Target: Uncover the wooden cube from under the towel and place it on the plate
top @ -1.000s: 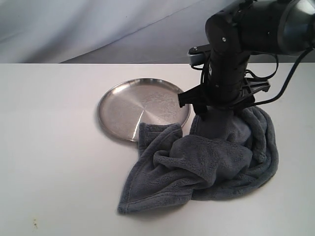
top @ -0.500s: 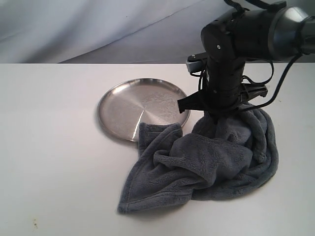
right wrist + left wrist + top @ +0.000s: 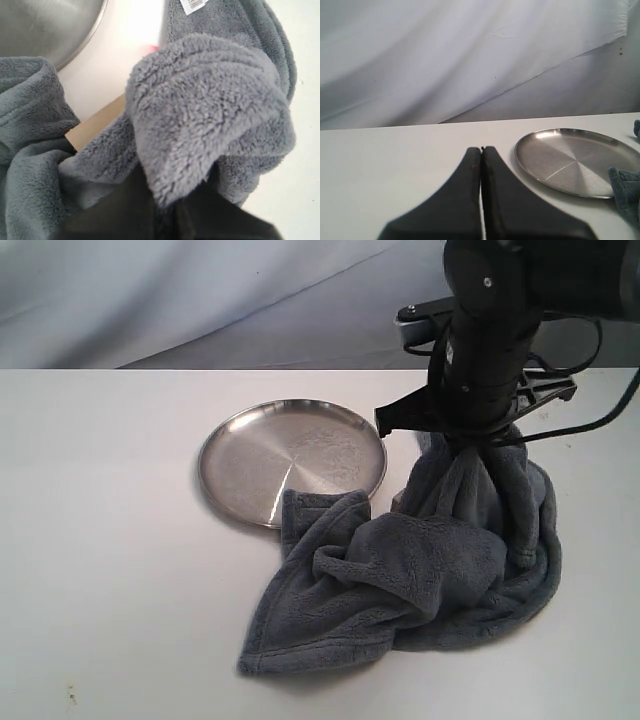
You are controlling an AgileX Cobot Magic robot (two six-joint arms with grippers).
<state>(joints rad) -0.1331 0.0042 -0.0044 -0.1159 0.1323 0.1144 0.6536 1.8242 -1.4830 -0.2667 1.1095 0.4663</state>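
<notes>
The blue-grey towel [image 3: 420,580] lies crumpled on the white table, its left corner over the rim of the steel plate [image 3: 270,455]. My right gripper [image 3: 470,440] is shut on a fold of the towel [image 3: 200,110] and holds that part up in a peak. Under the raised cloth, a tan edge of the wooden cube [image 3: 95,125] shows in the right wrist view, near the plate [image 3: 45,25]. The rest of the cube is covered. My left gripper [image 3: 481,148] is shut and holds nothing, well above the table and pointing sideways.
A white tag [image 3: 194,5] is sewn to the towel's hem. A grey-white cloth backdrop [image 3: 200,300] hangs behind the table's far edge. Bare white tabletop [image 3: 110,570] stretches to the left of the plate and towel.
The right gripper has shut on the towel and risen, shifting a little to the right. The towel's upper part is drawn up into a peak. The plate has not moved.
</notes>
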